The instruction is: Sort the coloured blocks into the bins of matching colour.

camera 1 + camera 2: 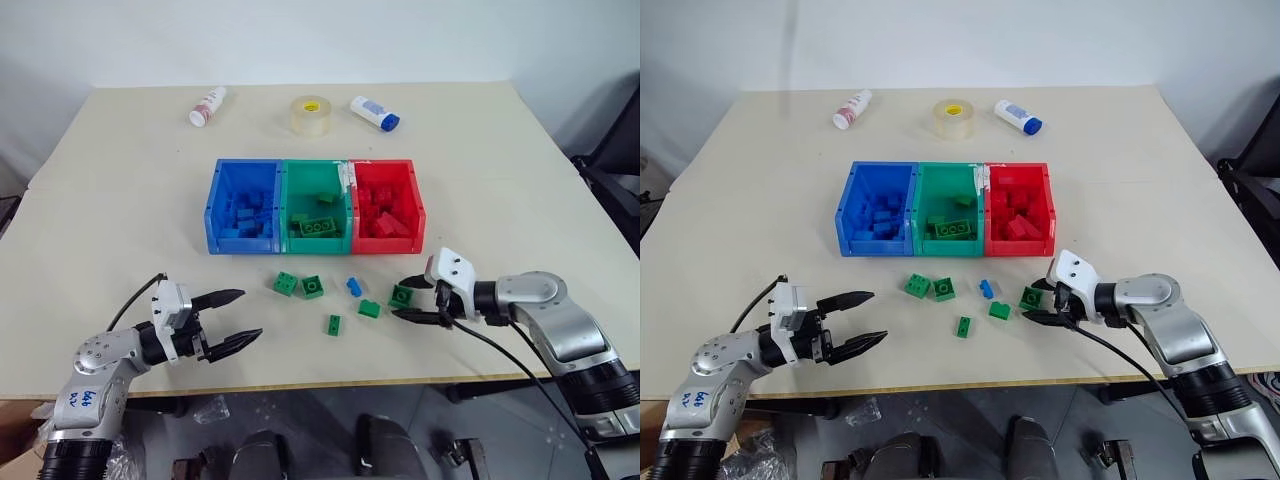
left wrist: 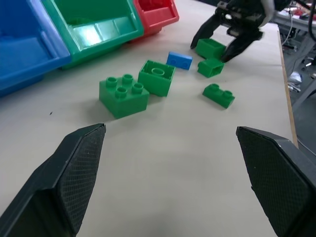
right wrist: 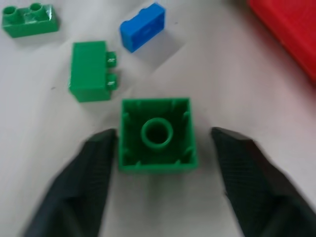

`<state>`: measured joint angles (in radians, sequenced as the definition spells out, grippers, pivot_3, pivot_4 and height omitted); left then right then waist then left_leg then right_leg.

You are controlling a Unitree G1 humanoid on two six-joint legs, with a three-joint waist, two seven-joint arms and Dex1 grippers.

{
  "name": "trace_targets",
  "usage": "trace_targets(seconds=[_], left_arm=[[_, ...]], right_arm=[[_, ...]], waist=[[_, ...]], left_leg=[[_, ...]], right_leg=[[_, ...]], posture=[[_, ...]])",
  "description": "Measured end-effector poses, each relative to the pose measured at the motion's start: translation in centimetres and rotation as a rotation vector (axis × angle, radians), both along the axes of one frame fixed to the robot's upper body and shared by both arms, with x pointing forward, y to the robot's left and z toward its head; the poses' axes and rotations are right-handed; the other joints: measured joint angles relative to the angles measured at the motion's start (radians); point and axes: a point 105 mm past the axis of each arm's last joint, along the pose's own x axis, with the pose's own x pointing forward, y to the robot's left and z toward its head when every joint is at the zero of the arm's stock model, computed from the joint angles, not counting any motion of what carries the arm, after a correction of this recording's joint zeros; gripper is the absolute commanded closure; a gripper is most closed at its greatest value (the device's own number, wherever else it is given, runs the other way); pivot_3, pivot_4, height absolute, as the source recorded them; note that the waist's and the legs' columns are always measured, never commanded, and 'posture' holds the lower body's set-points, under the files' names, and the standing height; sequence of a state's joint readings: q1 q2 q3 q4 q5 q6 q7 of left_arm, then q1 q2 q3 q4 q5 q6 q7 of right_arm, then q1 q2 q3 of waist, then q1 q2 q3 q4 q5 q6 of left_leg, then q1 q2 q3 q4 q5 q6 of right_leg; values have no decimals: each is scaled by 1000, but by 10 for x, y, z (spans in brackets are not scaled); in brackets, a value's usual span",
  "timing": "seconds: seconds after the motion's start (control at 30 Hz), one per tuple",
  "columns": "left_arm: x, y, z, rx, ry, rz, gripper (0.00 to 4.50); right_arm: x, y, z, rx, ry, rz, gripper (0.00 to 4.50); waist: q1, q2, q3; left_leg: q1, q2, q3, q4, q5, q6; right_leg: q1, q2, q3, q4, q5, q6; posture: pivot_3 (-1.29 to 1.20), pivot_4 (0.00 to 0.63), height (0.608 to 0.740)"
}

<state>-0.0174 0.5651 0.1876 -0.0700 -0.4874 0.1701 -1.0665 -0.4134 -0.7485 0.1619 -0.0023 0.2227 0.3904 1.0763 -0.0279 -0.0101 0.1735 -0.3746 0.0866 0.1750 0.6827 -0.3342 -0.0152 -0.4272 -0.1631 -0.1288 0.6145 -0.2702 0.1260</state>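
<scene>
Desk (image 1: 120, 200) carries the bins (image 1: 315, 205) mid-surface, part filled. Left gripper (image 1: 232, 320) hangs released near the front edge, idle. Right gripper (image 3: 163, 170) straddles an upturned green block (image 3: 157, 134) near the front edge, jaws closing, not yet clenched; green bin presumably next.

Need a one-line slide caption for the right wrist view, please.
Right hand straddling an upturned green block, fingers not yet touching it.
</scene>
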Motion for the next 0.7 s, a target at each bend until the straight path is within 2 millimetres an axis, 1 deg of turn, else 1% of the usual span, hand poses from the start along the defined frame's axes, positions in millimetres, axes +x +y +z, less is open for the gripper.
trace_targets(seconds=[0.03,0.07,0.17,0.23,0.3,0.37,0.4,0.47,0.53,0.6,0.7], left_arm=[[-1,0,-1,0,3,3,0],[-1,1,-2,-1,6,7,0],[-2,1,-3,-4,7,11,0],[-1,0,-3,-5,3,12,0],[-1,0,-2,-6,-1,12,0],[2,-1,2,-9,-23,7,0],[3,-2,4,-10,-34,5,0],[6,-3,7,-14,-63,2,0],[11,-4,8,-26,-74,8,0],[14,-6,8,-32,-85,12,0],[17,-6,6,-28,-87,22,0]], right_arm=[[0,0,0,1,0,1,2774],[0,0,0,1,0,1,3049],[-1,1,3,3,-10,3,3034],[-1,4,10,16,-26,0,3034],[2,9,23,47,-53,0,3034],[10,16,44,86,-117,-6,3034],[14,20,54,102,-149,-3,3034],[24,35,76,151,-223,5,3034],[35,50,91,206,-261,8,3034],[46,66,100,252,-286,9,3034],[64,89,102,286,-293,1,3034]], waist=[[0,0,0],[0,0,0],[0,0,0],[0,0,0],[-1,0,0],[-4,0,0],[-5,0,0],[-6,0,0],[-5,0,0],[-6,0,0],[-7,0,0]], left_leg=[[0,0,0,0,0,0],[0,0,0,0,0,0],[0,0,0,0,0,0],[0,0,0,0,0,0],[0,0,0,0,0,0],[0,0,0,0,0,0],[0,0,0,0,0,0],[1,1,0,0,1,-1],[1,1,0,0,1,-1],[0,1,1,0,1,-1],[0,1,1,0,1,-1]], right_leg=[[0,0,0,0,0,0],[0,0,0,0,0,0],[0,0,0,0,0,0],[0,0,0,0,0,0],[0,0,0,0,0,0],[-1,0,1,1,0,-1],[-1,0,1,1,0,-1],[-1,0,0,3,0,-1],[-1,0,0,6,0,-2],[-1,0,0,7,0,-2],[-2,0,-1,7,0,-2]], posture=[[0,150,740],[0,150,740],[0,150,740],[0,150,740],[0,150,740],[0,150,740],[0,150,740],[0,150,740],[0,150,740],[0,150,740],[0,150,740]])
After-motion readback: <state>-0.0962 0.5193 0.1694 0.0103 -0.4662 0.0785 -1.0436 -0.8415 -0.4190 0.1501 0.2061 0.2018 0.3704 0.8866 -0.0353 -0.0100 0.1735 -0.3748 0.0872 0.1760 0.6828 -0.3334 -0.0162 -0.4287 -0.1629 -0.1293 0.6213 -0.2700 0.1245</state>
